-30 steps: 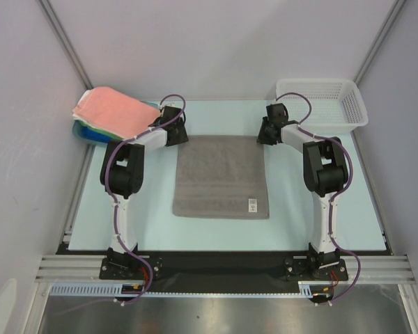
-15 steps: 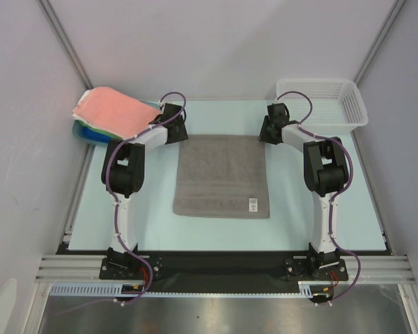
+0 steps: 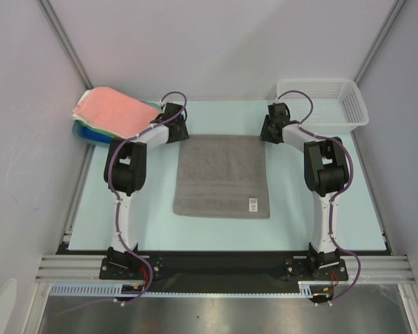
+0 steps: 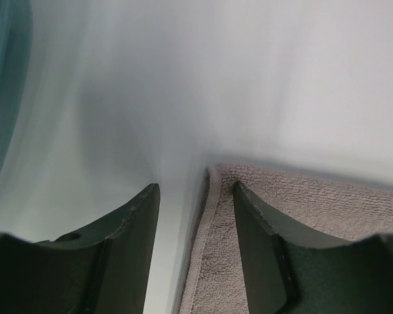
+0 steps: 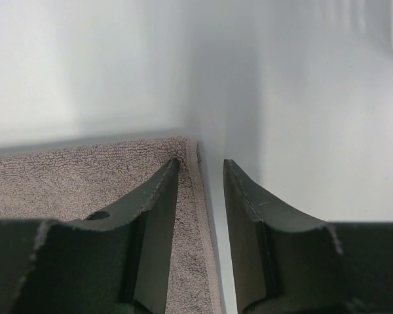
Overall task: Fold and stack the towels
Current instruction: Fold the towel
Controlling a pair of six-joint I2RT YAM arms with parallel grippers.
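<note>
A grey towel lies flat mid-counter, its white tag at the near right corner. At its far left corner the left fingers stand spread across the hem. At the far right corner the right fingers straddle the edge, narrowly apart and pinching nothing. Further left, folded towels, pink on top, sit on a blue tray. Far right stands a white basket.

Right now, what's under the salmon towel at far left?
Under the salmon towel: edges of a green towel and a blue towel, all in the blue tray. The rest of the stack is covered; count unknown.
</note>
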